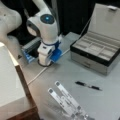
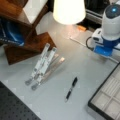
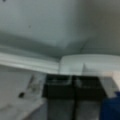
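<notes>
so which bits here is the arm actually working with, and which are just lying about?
In hand:
- claw, low on the grey table, touching no item
- white cable, running right beside it

Lying about:
- black pen
- folding metal stand
- open compartment case
- lamp shade
- wooden shelf

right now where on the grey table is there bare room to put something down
Bare grey tabletop lies between the black pen, the open silver compartment box and the gripper. In a front view, more lies below the pen. It is crowded around the folded metal stand beside the wooden shelf.
</notes>
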{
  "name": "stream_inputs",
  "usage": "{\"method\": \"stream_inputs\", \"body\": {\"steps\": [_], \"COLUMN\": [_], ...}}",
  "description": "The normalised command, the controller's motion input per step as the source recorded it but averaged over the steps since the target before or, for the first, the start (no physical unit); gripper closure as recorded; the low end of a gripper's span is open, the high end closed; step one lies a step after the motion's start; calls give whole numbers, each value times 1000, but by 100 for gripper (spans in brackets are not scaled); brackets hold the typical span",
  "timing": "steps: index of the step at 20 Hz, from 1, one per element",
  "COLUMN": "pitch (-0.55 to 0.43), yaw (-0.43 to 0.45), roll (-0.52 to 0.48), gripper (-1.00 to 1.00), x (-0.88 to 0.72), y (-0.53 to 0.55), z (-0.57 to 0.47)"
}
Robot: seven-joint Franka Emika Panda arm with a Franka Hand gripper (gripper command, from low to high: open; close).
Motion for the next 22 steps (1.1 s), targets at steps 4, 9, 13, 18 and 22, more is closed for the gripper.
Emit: {"method": "stream_inputs", "body": {"steps": [4,9,13,18,22], "pitch": [-699,-657,-610,-552,-501], "yaw": [-132,-116,-104,-77,-36], "roll": [39,41,40,36,24], "gripper": [100,100,100,100,100], "x": [-1000,-1000,-1000,-1000,-1000], "y": [-248,-290,-294,-268,-210], "z": [-544,-525,-425,-248,-155]}}
